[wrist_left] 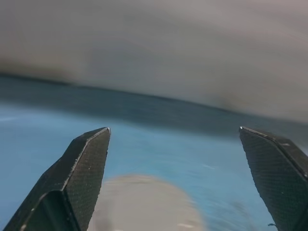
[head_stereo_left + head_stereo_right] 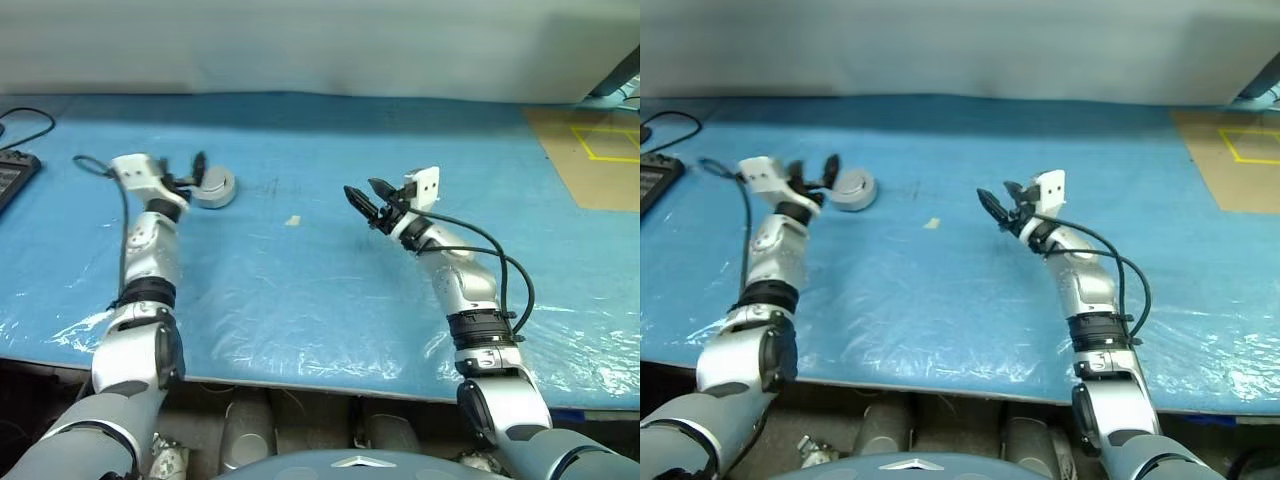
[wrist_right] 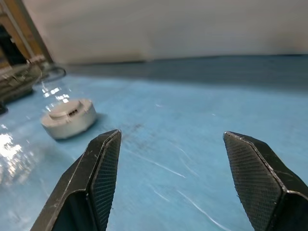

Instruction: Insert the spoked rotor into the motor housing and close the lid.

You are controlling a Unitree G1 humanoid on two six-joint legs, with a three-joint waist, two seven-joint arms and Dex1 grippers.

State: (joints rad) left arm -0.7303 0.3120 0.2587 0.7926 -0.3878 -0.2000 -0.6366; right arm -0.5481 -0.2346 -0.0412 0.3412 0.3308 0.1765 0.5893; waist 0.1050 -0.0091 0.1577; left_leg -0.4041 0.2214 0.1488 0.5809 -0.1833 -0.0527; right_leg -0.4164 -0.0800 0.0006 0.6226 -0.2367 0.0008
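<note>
The motor housing [image 2: 213, 188] is a round grey casing lying on the blue table cover at the left, and in the right wrist view [image 3: 69, 118] it looks shut. The lid [image 3: 67, 109] sits flat on top of it, with a raised centre. The spoked rotor is hidden. My left gripper [image 2: 195, 172] hangs just beside and slightly above the housing, open and empty. In the left wrist view the housing is a blurred grey shape [image 1: 144, 204] low between the left fingers [image 1: 86, 168]. My right gripper [image 2: 360, 188] is open and empty over mid-table, pointing left toward the housing.
A dark keyboard-like device [image 2: 12, 178] and a black cable [image 2: 30, 125] lie at the far left edge. A brown board with yellow tape [image 2: 590, 155] covers the back right. A small beige scrap [image 2: 292, 221] lies between the grippers.
</note>
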